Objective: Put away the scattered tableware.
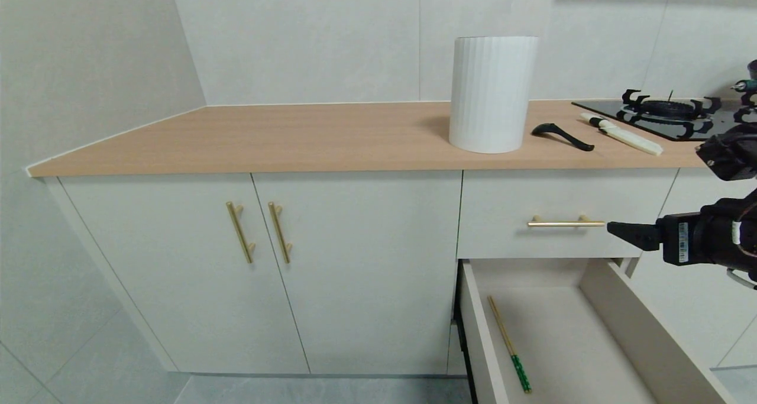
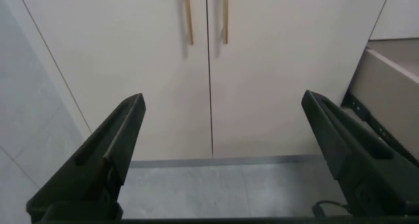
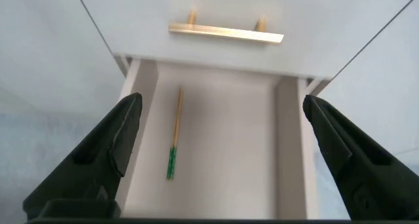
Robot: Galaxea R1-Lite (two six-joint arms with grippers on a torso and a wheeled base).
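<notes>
Right, my right pincer hangs released and empty above the open lower drawer. Chopsticks lie there along its left wall. My left pincer is spread too, low by the cabinet doors. I judge the next step is a fetch: rise to the countertop and close on the white utensil. It is above and beyond my right pincer, with the thin black spoon just beside it.

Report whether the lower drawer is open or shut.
Open. The lower drawer is pulled out, its inside exposed, and chopsticks lie on its floor.
</notes>
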